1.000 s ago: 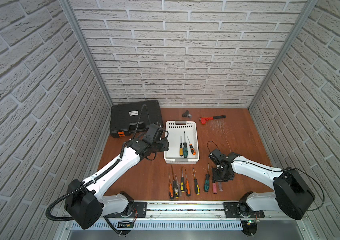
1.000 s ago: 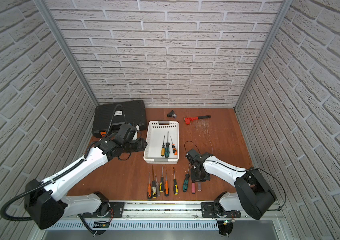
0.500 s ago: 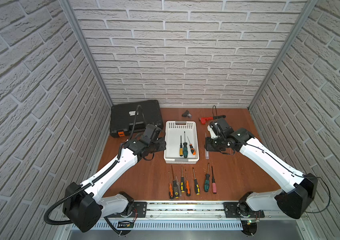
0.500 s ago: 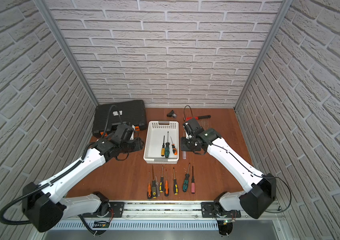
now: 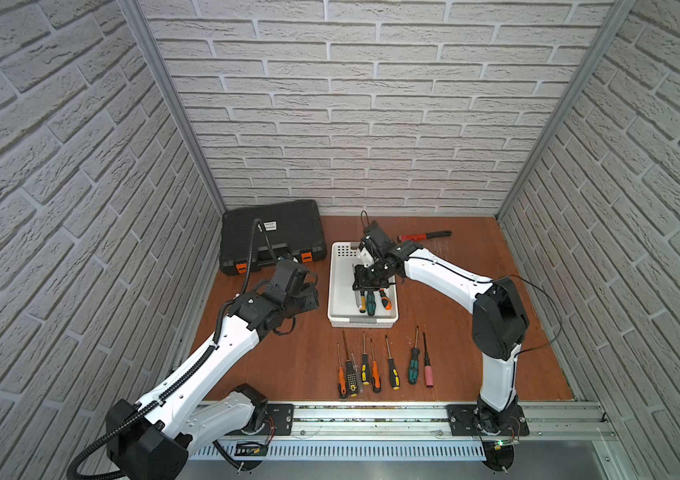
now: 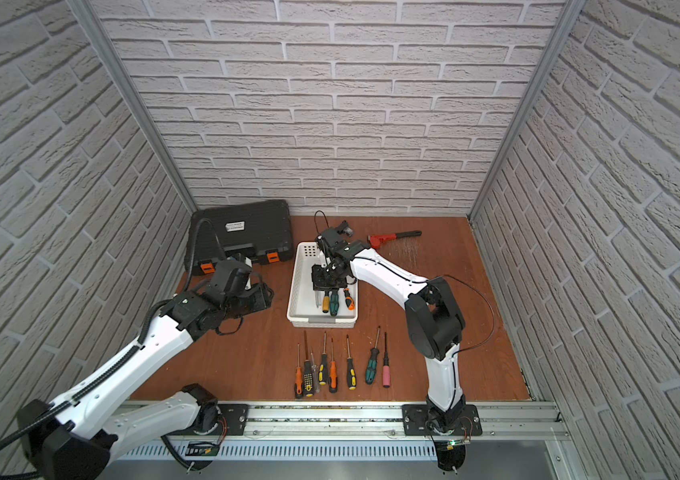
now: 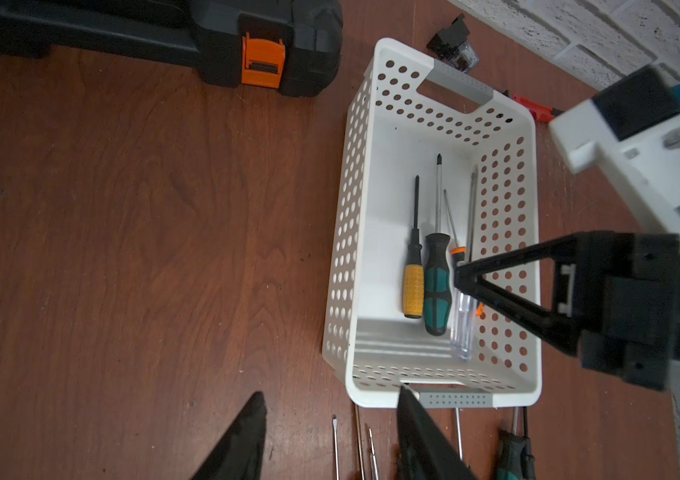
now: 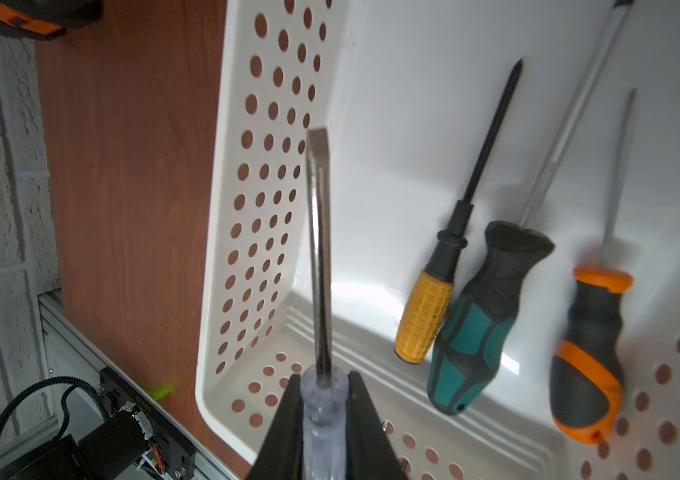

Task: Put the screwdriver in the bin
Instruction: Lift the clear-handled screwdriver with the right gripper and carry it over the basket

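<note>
Screwdriver: the clear-handled flat-blade screwdriver (image 8: pixel 319 249) is inside the bin's outline, just left of the yellow-handled screwdriver. Its blade points toward the far short end and its handle toward the near one. Whether it touches the bin floor cannot be told.
Right gripper: the right gripper (image 8: pixel 323 380) reaches in from the bin's right side, and its fingers are clamped on the clear handle just behind the shaft.
Bin: the white perforated bin (image 5: pixel 335 286) stands near the middle of the table, a little closer to the rear edge, with its long walls running front to rear. A grey handle strip (image 7: pixel 454 401) caps the near short end.
Inside the bin: three tools lie flat side by side, handles toward the near end. They are a yellow-handled screwdriver (image 8: pixel 425 320), a teal-and-black screwdriver (image 8: pixel 479 332) touching it, and an orange-and-black screwdriver (image 8: pixel 587 353) apart from those, toward the right long wall.
Left gripper: the left gripper (image 7: pixel 330 392) hovers over bare wood just left of the bin's near-left corner, with its jaws apart and nothing between them.
Row: a row of loose screwdrivers (image 5: pixel 375 372) lies between the bin and the front edge, tips toward the bin. A pink-handled screwdriver (image 5: pixel 428 374) is at its right end.
Pipe wrench: a red pipe wrench (image 5: pixel 413 237) lies by the rear edge, right of the bin.
Tool case: a black tool case (image 5: pixel 271 232) with orange latches sits shut in the rear left corner.
Table: the table (image 5: pixel 454 332) is brown wood.
</note>
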You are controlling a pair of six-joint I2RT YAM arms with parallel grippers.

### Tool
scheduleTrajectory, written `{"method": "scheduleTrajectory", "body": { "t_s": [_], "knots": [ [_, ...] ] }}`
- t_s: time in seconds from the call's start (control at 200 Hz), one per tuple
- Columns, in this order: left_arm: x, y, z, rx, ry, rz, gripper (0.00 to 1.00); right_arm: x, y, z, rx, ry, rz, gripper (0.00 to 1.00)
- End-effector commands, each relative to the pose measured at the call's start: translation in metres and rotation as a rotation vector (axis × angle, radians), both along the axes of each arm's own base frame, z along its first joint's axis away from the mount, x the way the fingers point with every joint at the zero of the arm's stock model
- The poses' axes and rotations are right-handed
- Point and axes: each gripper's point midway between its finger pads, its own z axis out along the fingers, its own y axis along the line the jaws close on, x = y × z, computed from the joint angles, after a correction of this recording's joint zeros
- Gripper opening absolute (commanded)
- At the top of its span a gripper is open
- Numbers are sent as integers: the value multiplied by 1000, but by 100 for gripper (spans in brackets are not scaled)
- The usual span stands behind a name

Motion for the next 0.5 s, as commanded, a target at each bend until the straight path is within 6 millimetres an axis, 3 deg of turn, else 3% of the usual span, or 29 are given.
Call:
{"method": "scheduleTrajectory", "body": {
  "t_s": [0.0,0.15,0.28,0.495],
  "knots": [
    [-3,9,-9,11,12,31,52,19,18,11,47,-78,-11,6],
    [-4,6,-19,-12,30,33,52,26,30,-16,62,-23,-28,6],
    [-5,5,-20,-15,31,28,52,30,27,-41,17,-1,-47,7],
    [-8,9,-21,-22,27,42,52,31,20,-59,-27,12,-57,7]
  ]
}}
